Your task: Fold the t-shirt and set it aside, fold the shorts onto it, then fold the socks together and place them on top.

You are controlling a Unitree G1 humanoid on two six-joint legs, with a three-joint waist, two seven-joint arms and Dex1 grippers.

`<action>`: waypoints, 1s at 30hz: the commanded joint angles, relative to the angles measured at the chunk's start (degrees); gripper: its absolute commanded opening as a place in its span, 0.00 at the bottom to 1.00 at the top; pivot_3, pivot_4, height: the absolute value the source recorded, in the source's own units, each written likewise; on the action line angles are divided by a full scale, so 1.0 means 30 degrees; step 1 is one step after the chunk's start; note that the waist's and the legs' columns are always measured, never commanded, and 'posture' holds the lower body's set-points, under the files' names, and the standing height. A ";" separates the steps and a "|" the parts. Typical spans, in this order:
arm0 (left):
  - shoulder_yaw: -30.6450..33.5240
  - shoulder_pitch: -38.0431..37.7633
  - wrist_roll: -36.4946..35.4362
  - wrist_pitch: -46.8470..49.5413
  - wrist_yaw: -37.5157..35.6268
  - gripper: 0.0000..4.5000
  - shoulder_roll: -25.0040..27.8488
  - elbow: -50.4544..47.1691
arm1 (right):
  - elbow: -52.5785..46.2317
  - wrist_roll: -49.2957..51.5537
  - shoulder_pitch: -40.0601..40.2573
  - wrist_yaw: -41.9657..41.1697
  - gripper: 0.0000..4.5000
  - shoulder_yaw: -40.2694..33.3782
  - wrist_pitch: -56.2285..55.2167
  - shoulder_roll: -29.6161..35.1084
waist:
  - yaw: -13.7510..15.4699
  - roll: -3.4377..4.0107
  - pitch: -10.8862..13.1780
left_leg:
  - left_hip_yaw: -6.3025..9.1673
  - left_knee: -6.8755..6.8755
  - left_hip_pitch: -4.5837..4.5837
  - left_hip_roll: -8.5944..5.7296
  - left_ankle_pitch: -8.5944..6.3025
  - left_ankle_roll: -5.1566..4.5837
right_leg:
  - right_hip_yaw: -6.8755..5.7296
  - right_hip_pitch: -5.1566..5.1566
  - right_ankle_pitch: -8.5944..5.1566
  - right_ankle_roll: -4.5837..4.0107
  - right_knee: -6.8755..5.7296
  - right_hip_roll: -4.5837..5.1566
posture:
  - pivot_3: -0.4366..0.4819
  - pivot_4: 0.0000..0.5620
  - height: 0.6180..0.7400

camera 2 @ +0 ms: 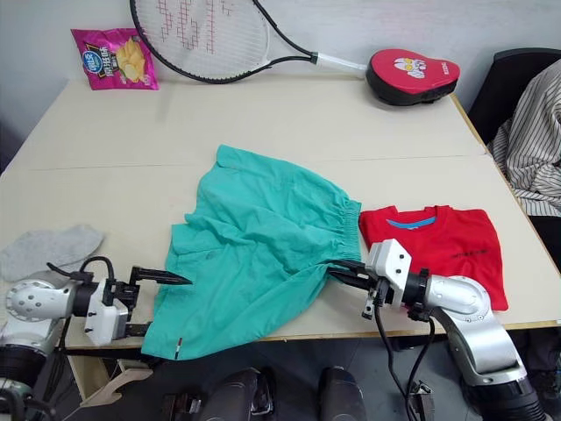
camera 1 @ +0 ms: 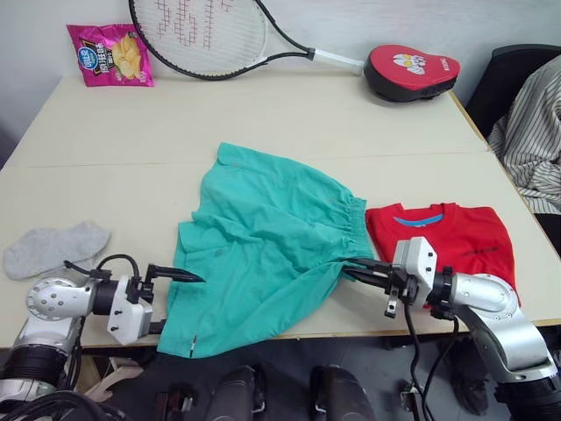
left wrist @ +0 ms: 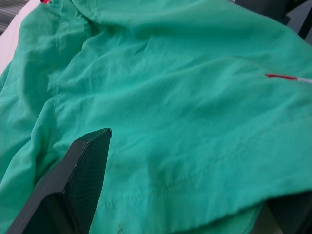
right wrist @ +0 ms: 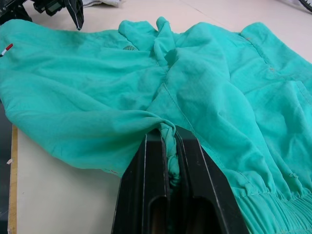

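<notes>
The table carries everything, and the shorts serve as the landmark: they lie spread and rumpled across its middle, one lower corner drooping over the near edge. To the right of the shorts, touching their waistband, the t-shirt lies folded flat, blue collar band up. Well to the left of the shorts, the socks rest in a loose heap. Beyond the shorts, along the far edge, lie a tennis racket, a red padded case and a pink snack bag. The right gripper pinches a fold of the shorts near the waistband. The left gripper stands wide at the shorts' left hem, one finger above the cloth, one below.
</notes>
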State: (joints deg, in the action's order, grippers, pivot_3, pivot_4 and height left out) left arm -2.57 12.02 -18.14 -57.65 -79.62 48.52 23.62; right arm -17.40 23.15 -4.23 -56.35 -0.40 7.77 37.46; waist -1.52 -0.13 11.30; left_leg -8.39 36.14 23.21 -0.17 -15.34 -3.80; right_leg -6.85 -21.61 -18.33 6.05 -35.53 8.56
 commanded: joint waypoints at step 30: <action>0.5590 -0.0734 -1.3239 2.7236 0.4407 0.00 0.4101 -1.0014 | -0.2723 0.8475 -0.1081 0.0828 0.00 -0.3329 0.8228 0.1868 | 0.0301 -0.0018 0.0035 | 0.0018 -0.0017 0.0001 0.0030 0.0008 0.0032 | 0.0043 -0.0018 -0.0008 -0.0017 0.0012 -0.0015 | 0.48 0.27 1.00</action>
State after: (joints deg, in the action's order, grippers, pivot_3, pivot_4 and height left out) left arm 13.39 5.43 -54.52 19.31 -69.17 62.04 -9.22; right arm -24.45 42.82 -5.32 -56.01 -7.88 27.80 42.55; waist -0.61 -0.18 11.41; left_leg -8.33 36.09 23.23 -0.08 -15.31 -3.70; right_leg -6.73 -21.68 -18.35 6.00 -35.51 8.49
